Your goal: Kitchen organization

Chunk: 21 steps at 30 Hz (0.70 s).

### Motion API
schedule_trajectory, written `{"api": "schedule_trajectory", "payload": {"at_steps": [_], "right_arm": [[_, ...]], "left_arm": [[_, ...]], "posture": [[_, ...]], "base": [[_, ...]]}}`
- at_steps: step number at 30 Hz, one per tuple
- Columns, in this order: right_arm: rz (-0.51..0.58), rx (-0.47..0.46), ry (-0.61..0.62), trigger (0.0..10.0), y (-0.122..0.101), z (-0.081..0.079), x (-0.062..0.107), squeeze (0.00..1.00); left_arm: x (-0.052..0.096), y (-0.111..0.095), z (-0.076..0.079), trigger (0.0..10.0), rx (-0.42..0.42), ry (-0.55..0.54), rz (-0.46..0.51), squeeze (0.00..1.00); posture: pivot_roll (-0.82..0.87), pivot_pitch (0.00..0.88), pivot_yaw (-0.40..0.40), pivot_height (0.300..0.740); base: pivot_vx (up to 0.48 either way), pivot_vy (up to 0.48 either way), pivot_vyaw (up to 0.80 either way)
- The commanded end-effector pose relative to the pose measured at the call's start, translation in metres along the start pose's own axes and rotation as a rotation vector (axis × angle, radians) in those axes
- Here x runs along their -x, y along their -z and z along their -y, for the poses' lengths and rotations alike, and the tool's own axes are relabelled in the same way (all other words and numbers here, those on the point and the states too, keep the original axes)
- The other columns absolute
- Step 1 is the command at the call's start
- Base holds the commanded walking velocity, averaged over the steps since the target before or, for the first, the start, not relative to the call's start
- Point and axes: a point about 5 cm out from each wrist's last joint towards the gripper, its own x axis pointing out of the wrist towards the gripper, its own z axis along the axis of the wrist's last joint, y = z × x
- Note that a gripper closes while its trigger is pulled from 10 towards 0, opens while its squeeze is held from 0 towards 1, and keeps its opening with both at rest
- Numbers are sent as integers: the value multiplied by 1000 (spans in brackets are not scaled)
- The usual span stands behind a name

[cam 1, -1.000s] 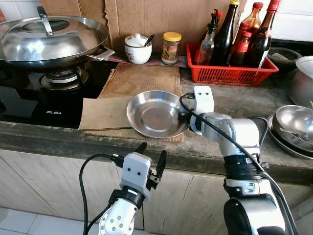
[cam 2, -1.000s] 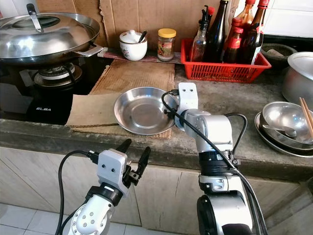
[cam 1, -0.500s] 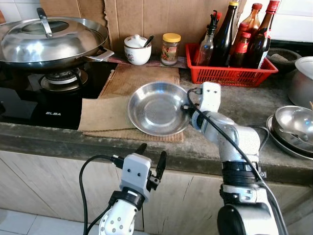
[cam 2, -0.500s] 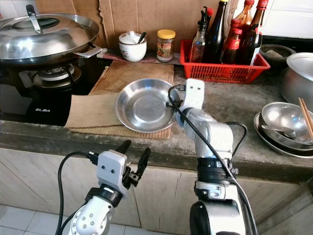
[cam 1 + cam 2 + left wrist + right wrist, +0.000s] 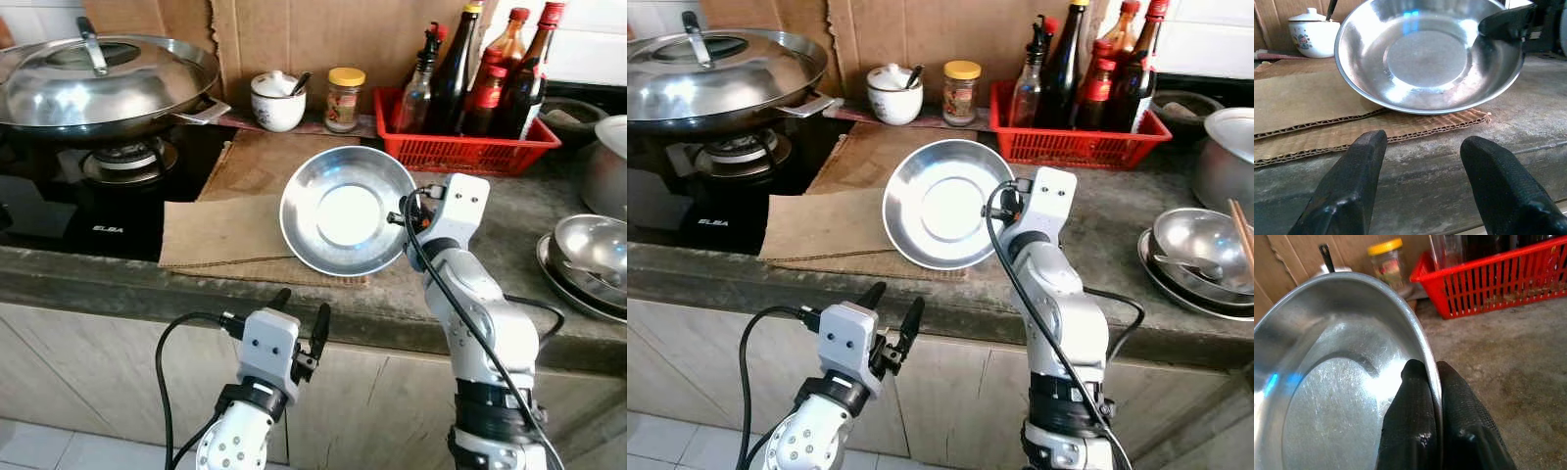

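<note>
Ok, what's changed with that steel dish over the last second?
The right gripper, pinching the steel dish by its rim, has lifted it off the cardboard and tipped it up on edge, its hollow facing the camera. The left gripper still waits open in front of the counter edge; wok, jars and red basket unchanged.

Grey stone counter (image 5: 549, 196), cardboard-lined wall (image 5: 294, 34)

A round shiny stainless-steel dish (image 5: 348, 210), mirror-bright and finely scratched, contrasts with the matt brown corrugated cardboard sheet (image 5: 220, 229), the rough grey mottled stone countertop (image 5: 549, 196) and a glossy red plastic basket (image 5: 470, 147).
</note>
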Motion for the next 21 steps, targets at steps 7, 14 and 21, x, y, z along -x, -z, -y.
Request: {"api": "schedule_trajectory", "payload": {"at_steps": [7, 14, 21], "right_arm": [[282, 65, -106, 10000, -29, -8, 20, 0], [270, 120, -158, 10000, -8, -11, 45, 0], [264, 125, -147, 10000, 3, -9, 56, 0]], "left_arm": [[0, -2, -1, 10000, -3, -8, 0, 0], [0, -1, -3, 10000, 1, -18, -2, 0], [0, -1, -3, 10000, 3, -10, -2, 0]], "posture": [[158, 73, -52, 740], [153, 76, -50, 740], [148, 73, -41, 740]], "base": [[0, 0, 0], [0, 0, 0], [0, 119, 0]]}}
